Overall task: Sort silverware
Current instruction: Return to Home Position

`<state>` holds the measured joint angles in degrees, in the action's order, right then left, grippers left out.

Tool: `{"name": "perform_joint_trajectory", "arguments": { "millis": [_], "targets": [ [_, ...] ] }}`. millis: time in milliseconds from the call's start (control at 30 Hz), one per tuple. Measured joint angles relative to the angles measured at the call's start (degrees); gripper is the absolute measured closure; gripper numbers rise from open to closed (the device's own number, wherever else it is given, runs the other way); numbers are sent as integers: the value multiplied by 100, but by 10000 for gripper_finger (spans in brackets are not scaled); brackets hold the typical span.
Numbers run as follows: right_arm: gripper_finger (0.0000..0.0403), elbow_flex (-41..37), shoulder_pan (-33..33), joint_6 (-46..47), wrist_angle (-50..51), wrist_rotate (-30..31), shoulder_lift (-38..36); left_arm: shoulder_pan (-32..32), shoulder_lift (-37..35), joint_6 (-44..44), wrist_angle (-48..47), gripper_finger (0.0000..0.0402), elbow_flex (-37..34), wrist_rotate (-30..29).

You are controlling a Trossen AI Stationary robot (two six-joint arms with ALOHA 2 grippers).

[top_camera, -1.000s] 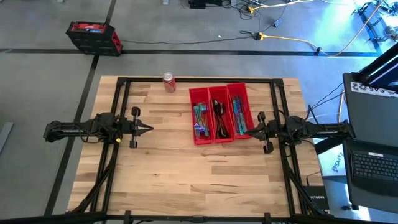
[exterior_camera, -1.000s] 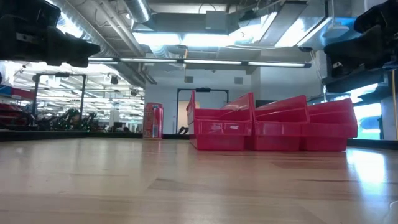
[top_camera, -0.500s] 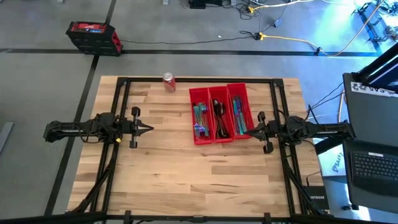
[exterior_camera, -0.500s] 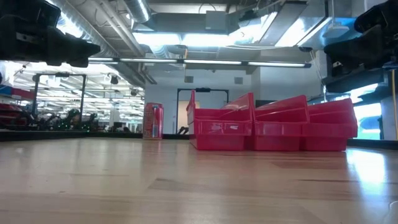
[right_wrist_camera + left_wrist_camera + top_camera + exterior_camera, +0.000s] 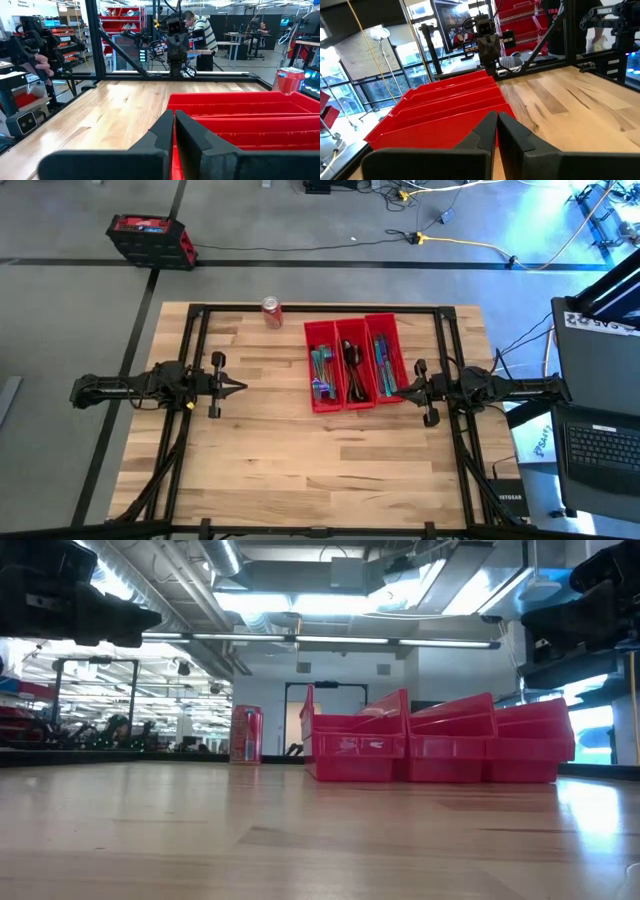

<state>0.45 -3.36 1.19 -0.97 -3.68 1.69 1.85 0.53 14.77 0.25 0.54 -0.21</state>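
Note:
Three long red bins (image 5: pixel 351 364) stand side by side near the middle of the table's far half. Iridescent blue-teal silverware (image 5: pixel 320 368) lies in the left bin, dark spoons (image 5: pixel 352 366) in the middle one, more blue pieces (image 5: pixel 385 366) in the right one. My left gripper (image 5: pixel 243 387) is shut, raised off the table left of the bins, pointing at them (image 5: pixel 496 117). My right gripper (image 5: pixel 405 389) is shut, just right of the bins' near end (image 5: pixel 173 116). The low view shows only the bin walls (image 5: pixel 436 740); the silverware is hidden there.
A red soda can (image 5: pixel 271 311) stands near the far edge, left of the bins (image 5: pixel 246 734). Bare wood lies across the table's near half and between the left gripper and the bins. A laptop (image 5: pixel 600 445) sits off the right edge. People show in the room beyond.

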Motion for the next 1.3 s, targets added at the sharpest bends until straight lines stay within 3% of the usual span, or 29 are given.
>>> {"name": "perform_joint_trajectory", "arguments": {
  "millis": [333, 1300],
  "targets": [
    [402, 2, 0, 8, 41, 300, 2, 0, 0, -77, 2, 402, -2, 0],
    [402, 4, 0, 283, 55, 308, 2, 0, -1, -88, 2, 402, -2, 0]
  ]
}}
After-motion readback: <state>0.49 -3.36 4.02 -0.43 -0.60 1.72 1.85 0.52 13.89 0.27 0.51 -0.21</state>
